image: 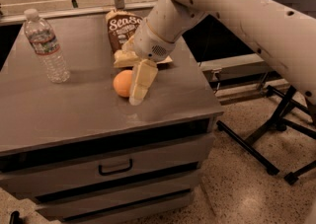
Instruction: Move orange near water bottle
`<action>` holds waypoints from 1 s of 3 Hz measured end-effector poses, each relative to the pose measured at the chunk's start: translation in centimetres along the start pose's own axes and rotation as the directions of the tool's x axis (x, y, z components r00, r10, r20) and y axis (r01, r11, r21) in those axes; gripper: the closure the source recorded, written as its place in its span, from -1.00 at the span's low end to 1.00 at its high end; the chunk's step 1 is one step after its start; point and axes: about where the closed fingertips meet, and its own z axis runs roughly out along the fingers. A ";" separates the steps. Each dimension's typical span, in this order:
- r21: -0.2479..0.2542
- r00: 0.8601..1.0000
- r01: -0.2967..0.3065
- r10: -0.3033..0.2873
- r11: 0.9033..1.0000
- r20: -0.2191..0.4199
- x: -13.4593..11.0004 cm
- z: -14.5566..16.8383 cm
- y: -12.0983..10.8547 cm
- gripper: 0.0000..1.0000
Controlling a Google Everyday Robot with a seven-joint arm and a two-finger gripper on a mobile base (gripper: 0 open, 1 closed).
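Observation:
The orange [122,83] lies on the grey cabinet top [74,114], near its middle. The water bottle [47,46] stands upright at the back left, about a hand's width from the orange. My gripper [134,89] hangs from the white arm [222,6] and reaches down at the orange's right side. Its near cream finger [141,81] hovers in front of the orange, tip still well above the cabinet top. The jaws look open, and the orange rests on the surface, not lifted. The far finger is mostly hidden.
A brown snack bag [124,28] lies at the back of the top, partly behind my wrist. The cabinet has drawers [113,166] below. Black stand legs [266,134] cross the speckled floor to the right.

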 end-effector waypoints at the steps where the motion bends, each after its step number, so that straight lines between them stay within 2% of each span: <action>1: -0.017 1.000 0.001 -0.001 1.000 0.006 -0.3 1.4 0.4 -1.00; 2: -0.027 1.000 0.011 -0.011 1.000 0.006 -0.6 2.4 0.9 -0.68; 3: -0.033 1.000 0.014 -0.014 0.999 -0.001 -0.5 3.1 1.2 -0.22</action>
